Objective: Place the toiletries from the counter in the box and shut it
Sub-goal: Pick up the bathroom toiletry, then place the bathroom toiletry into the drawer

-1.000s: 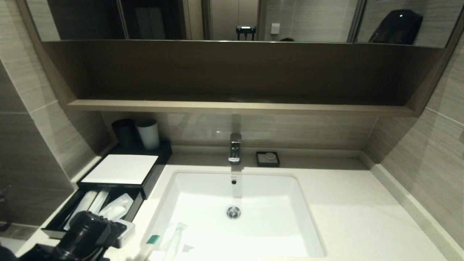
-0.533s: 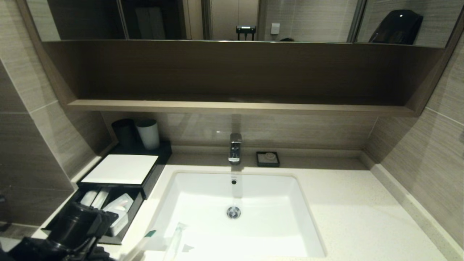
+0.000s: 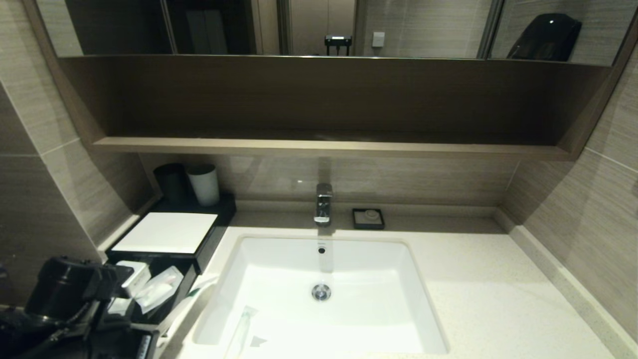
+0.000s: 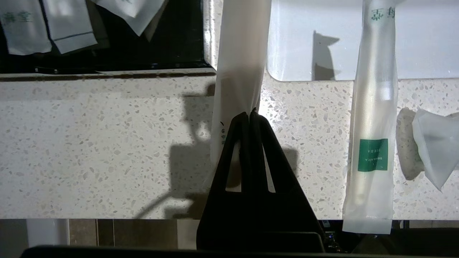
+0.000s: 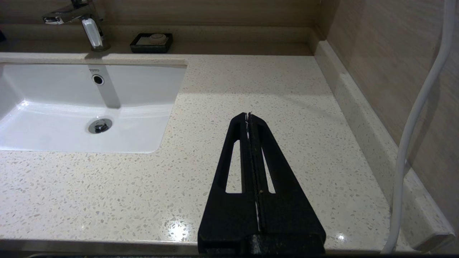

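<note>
Grip: left gripper (image 4: 250, 115) pinched shut on long packet (image 4: 239, 71), near the counter's (image 4: 107, 143) front-left corner.
Risk: thin wrapper may slip short of drawer (image 4: 143, 53).
Remaining: green-label packet (image 4: 373, 143) overhangs the front edge.
Right gripper (image 5: 248, 115): closed, empty, idle.

Box (image 3: 164, 232) sits on counter (image 3: 488, 294) left of sink (image 3: 319, 289), cups (image 3: 188, 183) behind it, drawer (image 3: 187, 281) pulled out front with packets (image 3: 159, 289) inside. Faucet (image 3: 323, 203) behind sink, soap dish (image 3: 368, 218) to its right. Toothbrush packet (image 4: 373, 143) lies across the sink's front rim.
</note>
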### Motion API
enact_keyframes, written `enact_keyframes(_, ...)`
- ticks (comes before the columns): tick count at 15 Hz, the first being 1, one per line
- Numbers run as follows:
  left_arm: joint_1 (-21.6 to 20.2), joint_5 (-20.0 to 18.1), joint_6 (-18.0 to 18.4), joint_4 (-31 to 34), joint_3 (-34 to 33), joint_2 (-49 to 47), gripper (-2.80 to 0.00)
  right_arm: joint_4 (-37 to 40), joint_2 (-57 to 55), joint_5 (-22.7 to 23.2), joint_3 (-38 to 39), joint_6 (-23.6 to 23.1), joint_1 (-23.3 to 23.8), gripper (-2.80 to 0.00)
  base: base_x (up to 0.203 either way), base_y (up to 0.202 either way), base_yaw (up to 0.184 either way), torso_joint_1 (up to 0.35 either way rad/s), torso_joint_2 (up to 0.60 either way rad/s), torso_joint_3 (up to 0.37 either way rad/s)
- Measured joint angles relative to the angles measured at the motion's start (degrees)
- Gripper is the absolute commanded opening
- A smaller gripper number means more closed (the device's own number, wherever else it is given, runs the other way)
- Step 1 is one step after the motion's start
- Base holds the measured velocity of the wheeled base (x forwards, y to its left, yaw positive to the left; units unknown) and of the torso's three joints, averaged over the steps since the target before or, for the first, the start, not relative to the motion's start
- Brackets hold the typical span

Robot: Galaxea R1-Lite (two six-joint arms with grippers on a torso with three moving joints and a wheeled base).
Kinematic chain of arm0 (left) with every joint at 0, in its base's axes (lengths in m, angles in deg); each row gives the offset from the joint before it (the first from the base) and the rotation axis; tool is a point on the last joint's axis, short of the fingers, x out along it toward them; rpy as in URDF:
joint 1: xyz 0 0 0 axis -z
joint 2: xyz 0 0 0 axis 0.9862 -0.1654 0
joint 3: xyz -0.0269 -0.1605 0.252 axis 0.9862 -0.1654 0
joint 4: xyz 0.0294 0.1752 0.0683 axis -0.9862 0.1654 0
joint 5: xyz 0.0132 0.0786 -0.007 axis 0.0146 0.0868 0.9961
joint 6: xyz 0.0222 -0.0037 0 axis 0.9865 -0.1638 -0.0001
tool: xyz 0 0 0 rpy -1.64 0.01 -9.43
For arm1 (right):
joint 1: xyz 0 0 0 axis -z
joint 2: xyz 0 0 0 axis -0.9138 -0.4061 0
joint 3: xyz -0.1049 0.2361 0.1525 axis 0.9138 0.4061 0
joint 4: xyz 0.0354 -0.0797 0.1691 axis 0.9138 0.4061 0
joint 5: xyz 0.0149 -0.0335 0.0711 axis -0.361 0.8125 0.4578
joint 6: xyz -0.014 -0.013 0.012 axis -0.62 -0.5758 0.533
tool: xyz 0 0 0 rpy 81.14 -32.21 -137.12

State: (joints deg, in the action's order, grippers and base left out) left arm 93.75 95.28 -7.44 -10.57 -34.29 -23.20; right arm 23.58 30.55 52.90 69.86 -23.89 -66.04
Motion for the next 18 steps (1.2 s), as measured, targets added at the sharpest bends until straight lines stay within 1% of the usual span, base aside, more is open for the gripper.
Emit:
enact_keyframes(3,-3.6,0.0,0.1,3.7,3.0,2.5,-2.8,0.0,0.0,0.0,0.0,0.0,0.0,-2.8,0.0,0.0,0.0,0.0,0.0,0.0)
enact_keyframes(6,-6.0,-0.1,0.2,8.8,6.0,5.6,-2.8,0.0,0.0,0.0,0.0,0.0,0.0,-2.8,0.0,0.0,0.0,0.0,0.0,0.0)
enact_keyframes(10,-6.9,-0.1,0.0,9.2,7.5,8.8,-2.8,0.0,0.0,0.0,0.0,0.0,0.0,-2.8,0.0,0.0,0.0,0.0,0.0,0.0)
enact_keyframes(12,-8.1,-0.1,0.3,9.2,7.9,9.9,-2.8,0.0,0.0,0.0,0.0,0.0,0.0,-2.8,0.0,0.0,0.0,0.0,0.0,0.0)
enact_keyframes(15,-9.9,0.0,1.9,9.3,8.0,10.4,-2.8,0.0,0.0,0.0,0.0,0.0,0.0,-2.8,0.0,0.0,0.0,0.0,0.0,0.0)
enact_keyframes(18,-12.8,0.0,4.4,9.2,8.3,9.7,-2.8,0.0,0.0,0.0,0.0,0.0,0.0,-2.8,0.0,0.0,0.0,0.0,0.0,0.0)
